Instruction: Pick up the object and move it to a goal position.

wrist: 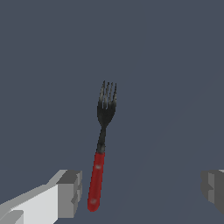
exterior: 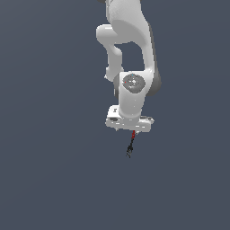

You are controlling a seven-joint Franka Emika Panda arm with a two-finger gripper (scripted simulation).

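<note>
The object is a small fork with a red handle and dark tines. In the exterior view the fork [exterior: 131, 144] lies on the plain grey surface just in front of the white gripper [exterior: 130, 130], red end towards the hand. In the wrist view the fork [wrist: 99, 162] lies lengthwise below the open gripper [wrist: 140, 192]. Its handle end sits close beside one grey fingertip [wrist: 70, 192] and far from the other fingertip [wrist: 213, 188]. The jaws stand wide apart and hold nothing. No goal marker shows.
The white arm [exterior: 130, 54] rises above the hand towards the top of the exterior view. The grey surface [exterior: 54, 170] around the fork shows no other objects or edges.
</note>
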